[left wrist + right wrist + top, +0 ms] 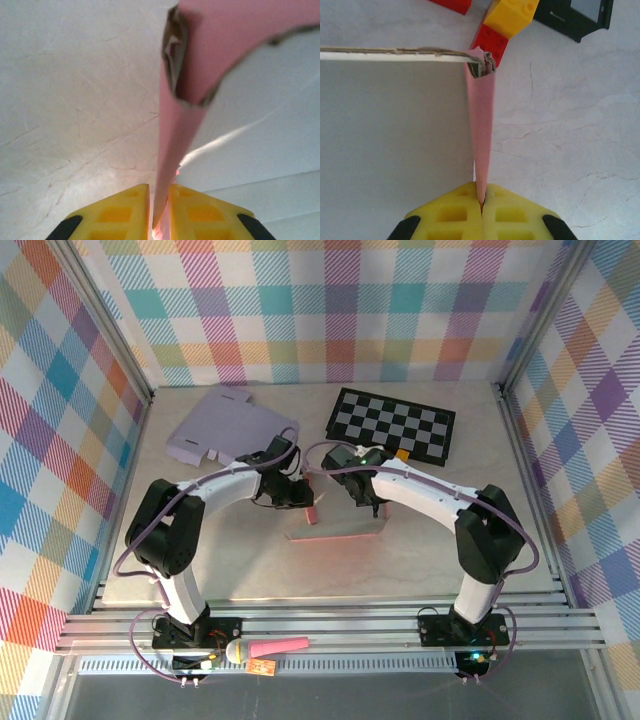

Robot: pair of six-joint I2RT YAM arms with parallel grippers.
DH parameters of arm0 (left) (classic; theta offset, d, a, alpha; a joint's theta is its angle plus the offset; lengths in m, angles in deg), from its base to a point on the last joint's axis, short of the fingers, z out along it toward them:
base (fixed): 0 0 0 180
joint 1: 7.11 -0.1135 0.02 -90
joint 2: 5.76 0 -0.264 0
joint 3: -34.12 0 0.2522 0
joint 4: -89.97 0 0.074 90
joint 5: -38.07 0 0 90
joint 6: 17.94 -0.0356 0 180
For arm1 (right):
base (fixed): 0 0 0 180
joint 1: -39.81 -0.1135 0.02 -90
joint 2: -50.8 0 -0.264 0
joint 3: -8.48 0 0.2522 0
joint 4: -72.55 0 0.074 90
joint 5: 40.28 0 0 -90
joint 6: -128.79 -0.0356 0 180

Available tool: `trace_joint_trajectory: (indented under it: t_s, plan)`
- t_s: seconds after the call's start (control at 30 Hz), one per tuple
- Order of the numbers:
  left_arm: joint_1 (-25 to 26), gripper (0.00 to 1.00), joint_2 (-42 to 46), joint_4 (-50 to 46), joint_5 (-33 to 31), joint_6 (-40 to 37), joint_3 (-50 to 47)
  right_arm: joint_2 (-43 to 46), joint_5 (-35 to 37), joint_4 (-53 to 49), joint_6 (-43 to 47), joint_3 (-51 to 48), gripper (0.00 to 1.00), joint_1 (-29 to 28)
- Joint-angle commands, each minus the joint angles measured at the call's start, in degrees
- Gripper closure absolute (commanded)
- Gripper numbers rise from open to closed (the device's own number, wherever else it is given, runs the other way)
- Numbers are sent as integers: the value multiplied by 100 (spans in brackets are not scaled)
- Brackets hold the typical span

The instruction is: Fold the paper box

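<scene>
**Position.** The box (338,530) sits at mid-worktop (430,560) between the 2 hands, open side up. Its long axis runs left to right across the worktop. The 2 short end walls stand upright, 1 at each hand.

**Hands.** The right hand (481,210) is clenched on the right end wall (481,125), pads tight on the pink sheet. In the right wrist view, that wall meets a long wall (395,52) at a corner where folded layers are tucked in. The left end wall (175,135) runs between the fingers of the left hand (159,220) with a slim gap at the pads. This hand is opening slightly, not clenched on the wall.

**Progress.** Judge the task as past half: the base is flat, the end walls are raised, and at least 1 corner is formed. The near long side appears low in the top view. Expect to raise or lock it next.
</scene>
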Motion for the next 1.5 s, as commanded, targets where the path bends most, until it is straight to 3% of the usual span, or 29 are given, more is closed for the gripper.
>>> trace_joint_trajectory:
  t_s: [0.0, 0.47, 0.53, 0.67, 0.77, 0.87, 0.97, 1.1, 1.3, 1.47]
  plan:
    - [26, 81, -33, 718, -283, 332, -227, -54, -1, 6, -223, -93, 100, 12]
    - [307, 79, 32, 1178, -927, 363, -424, 226, -1, 376, -293, -433, 100, -15]
    - [307, 83, 79, 1290, -943, 357, -507, 276, -1, 462, -267, -500, 100, -22]
    - [369, 100, 122, 1395, -1084, 254, -554, 344, -1, 582, -267, -626, 100, -27]
    - [574, 100, 313, 1228, -1678, 214, -525, 438, -1, 720, -285, -764, 100, -36]
    - [936, 100, 569, 831, -2792, 350, -468, 533, 45, 903, -274, -914, 100, -88]
    - [1300, 100, 762, 239, -3867, 803, -488, 641, 58, 1105, -292, -1093, 100, -144]
    - [1601, 100, 787, -42, -4563, 1461, -608, 649, 33, 1111, -486, -1244, 100, -164]
    - [1648, 100, 658, 279, -4485, 1493, -683, 697, -1, 1341, -474, -1469, 100, -172]
    - [1524, 96, 754, 1130, -3731, 884, -941, 791, -85, 1606, -257, -1590, 100, -165]
